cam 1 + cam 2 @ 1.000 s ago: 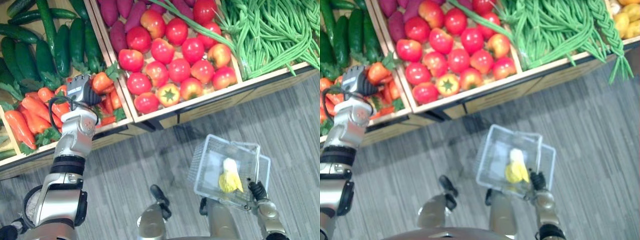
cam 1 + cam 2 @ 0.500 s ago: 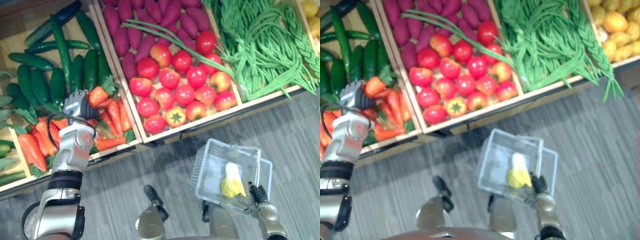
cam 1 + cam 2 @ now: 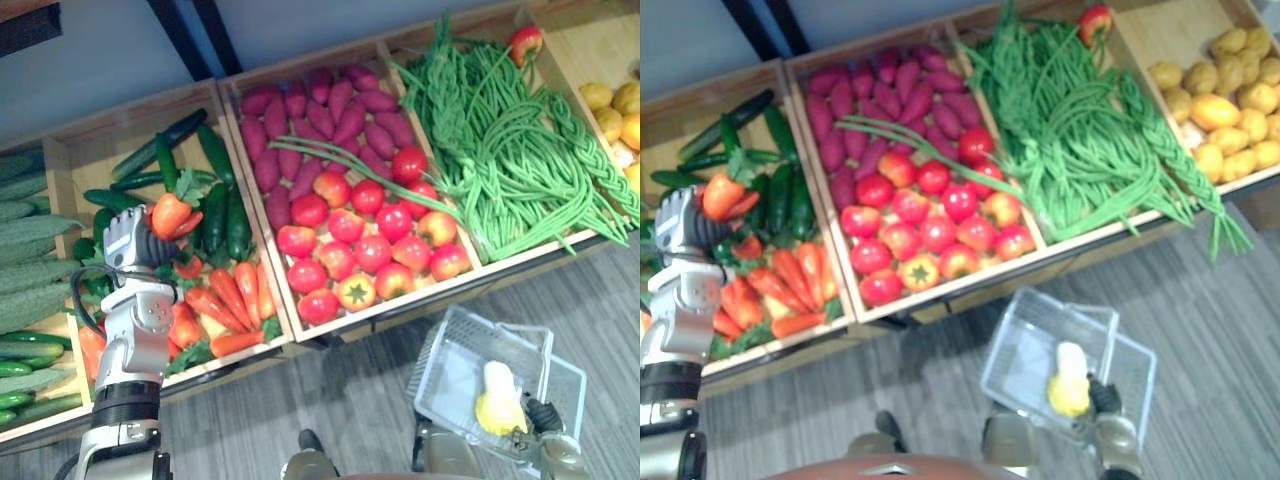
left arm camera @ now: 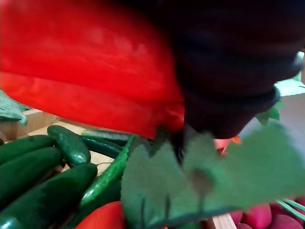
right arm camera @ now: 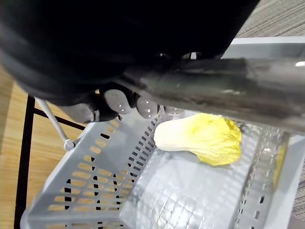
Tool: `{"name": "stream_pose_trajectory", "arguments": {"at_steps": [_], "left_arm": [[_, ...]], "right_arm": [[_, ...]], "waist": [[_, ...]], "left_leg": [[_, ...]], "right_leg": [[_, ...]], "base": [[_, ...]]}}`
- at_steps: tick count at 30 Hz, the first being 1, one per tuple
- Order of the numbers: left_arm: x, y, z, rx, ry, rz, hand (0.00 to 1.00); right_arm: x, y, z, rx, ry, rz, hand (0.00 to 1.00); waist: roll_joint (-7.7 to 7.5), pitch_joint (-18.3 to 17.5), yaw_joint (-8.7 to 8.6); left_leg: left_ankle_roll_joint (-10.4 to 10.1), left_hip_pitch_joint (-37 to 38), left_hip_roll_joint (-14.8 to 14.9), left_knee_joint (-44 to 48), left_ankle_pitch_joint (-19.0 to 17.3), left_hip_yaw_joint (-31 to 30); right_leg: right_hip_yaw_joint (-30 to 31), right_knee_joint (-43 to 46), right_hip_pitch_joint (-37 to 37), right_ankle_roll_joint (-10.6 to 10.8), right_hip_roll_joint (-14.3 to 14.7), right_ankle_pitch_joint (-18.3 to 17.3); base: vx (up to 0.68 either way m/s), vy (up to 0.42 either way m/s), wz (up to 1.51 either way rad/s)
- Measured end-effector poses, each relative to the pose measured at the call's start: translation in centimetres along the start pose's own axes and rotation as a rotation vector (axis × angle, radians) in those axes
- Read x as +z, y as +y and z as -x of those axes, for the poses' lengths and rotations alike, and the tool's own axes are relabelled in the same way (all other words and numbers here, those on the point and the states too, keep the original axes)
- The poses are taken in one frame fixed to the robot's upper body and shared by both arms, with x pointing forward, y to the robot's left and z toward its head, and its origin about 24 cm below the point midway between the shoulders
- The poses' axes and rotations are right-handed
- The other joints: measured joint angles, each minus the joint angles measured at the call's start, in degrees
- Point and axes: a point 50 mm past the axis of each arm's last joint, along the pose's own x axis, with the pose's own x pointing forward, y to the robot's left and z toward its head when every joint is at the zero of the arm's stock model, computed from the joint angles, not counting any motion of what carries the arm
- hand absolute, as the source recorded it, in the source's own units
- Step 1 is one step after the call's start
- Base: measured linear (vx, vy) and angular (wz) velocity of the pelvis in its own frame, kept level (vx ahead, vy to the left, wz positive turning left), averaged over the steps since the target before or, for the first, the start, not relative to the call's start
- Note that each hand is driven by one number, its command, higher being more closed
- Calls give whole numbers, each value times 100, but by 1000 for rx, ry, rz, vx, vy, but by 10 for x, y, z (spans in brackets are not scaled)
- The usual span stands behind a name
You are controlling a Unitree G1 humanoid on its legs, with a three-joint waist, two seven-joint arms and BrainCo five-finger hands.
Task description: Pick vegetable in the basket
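1. The whole view has tilted upward since a second ago; the left robot hand (image 3: pixel 130 238) stays clamped on the carrot (image 3: pixel 168 213), held above the heaped carrots (image 3: pixel 225 300), beside the cucumbers (image 3: pixel 222 208).
2. The right robot hand (image 3: pixel 543 415) is curled round the handle of the basket (image 3: pixel 440 375), over the floor (image 3: pixel 330 400); a yellow cabbage (image 3: pixel 498 400) lies inside.
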Motion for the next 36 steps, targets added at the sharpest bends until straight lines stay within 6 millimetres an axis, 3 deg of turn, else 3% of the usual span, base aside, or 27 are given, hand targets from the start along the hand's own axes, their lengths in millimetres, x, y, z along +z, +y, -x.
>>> {"name": "stream_pose_trajectory", "arguments": {"at_steps": [6, 10, 13, 19, 26, 30, 36], "left_arm": [[-16, 0, 25, 3, 60, 15, 100], [-4, 2, 41, 43, 41, 110, 100], [3, 12, 50, 108, 16, 147, 100], [17, 26, 58, 181, -43, 223, 100], [37, 43, 58, 253, -161, 291, 100], [41, 42, 57, 243, -177, 299, 100], [62, 34, 53, 158, -294, 317, 100]], "right_arm": [[-12, -3, 4, -11, 41, -21, 100], [-20, -10, 6, -29, 68, -47, 100], [-23, -11, 7, -31, 78, -48, 100], [-48, -24, 17, -86, 162, -99, 100], [-54, -41, 20, -129, 192, -93, 100], [-57, -44, 22, -133, 203, -90, 100], [-61, -42, 23, -125, 222, -87, 100]], "waist": [[-49, -252, 26], [50, -399, 30], [71, -473, 48], [86, -649, 45], [81, -742, 10], [46, -772, 3], [-49, -820, -19]], "left_leg": [[9, 9, -142, 4, -134, -45], [2, 20, -120, -6, -253, -140], [-45, -2, -108, -8, -416, -129], [-56, 25, -158, -8, -425, -88], [-56, 125, -189, -34, -417, 102], [-58, 204, -195, -77, -416, 204], [-76, 325, -212, -114, -431, 355]], "right_leg": [[-37, -17, 35, 30, -147, 20], [-113, -64, 96, 73, -129, 46], [-21, -259, 99, 238, -93, 155], [97, -449, 192, 332, -116, 283], [275, -562, 203, 327, -93, 433], [367, -571, 207, 334, -65, 465], [510, -571, 213, 339, -42, 470]], "base": [[-51, 20, 6], [-88, -28, 7], [-123, -38, -12], [-123, -33, -8], [-16, -20, -13], [7, -19, -14], [2, -17, -11]]}}
